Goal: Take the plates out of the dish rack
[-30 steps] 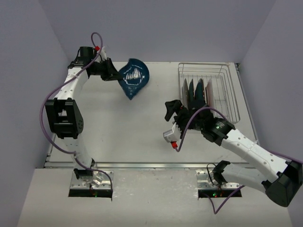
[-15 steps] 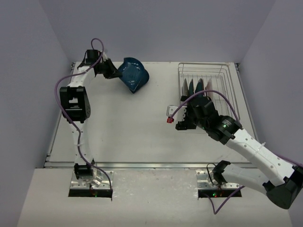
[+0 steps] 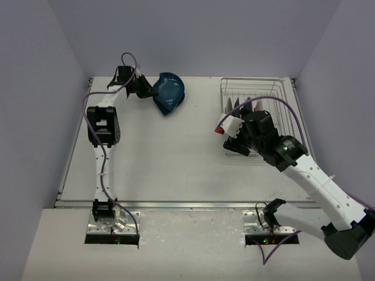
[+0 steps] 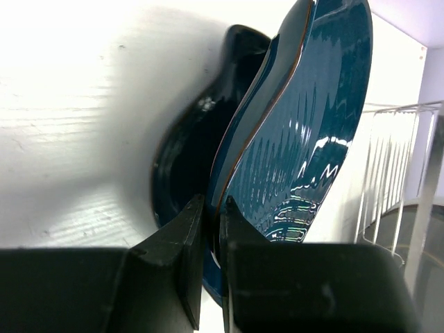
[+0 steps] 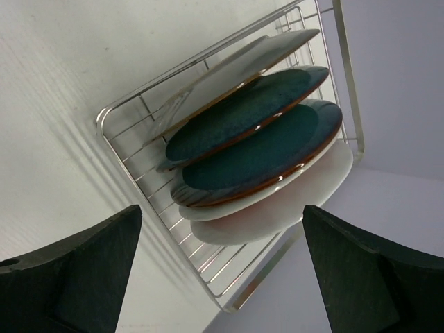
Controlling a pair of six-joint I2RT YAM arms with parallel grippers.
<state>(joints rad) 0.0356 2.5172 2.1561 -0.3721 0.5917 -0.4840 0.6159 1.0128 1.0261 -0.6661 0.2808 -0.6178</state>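
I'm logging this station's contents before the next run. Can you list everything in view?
Dish rack: one, silver wire, far right.
Plates: four, two teal and two pale, standing on edge in the rack.
Leaf-shaped dish: one, dark blue, left of centre, held tilted.
Table: one, white, under everything.
Left gripper: one, black, shut on the leaf-shaped dish's rim.
Right gripper: one, black, open, facing the plates.

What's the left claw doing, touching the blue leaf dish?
Touching. The left wrist view shows the left gripper pinching the dark blue leaf-shaped dish by its rim.
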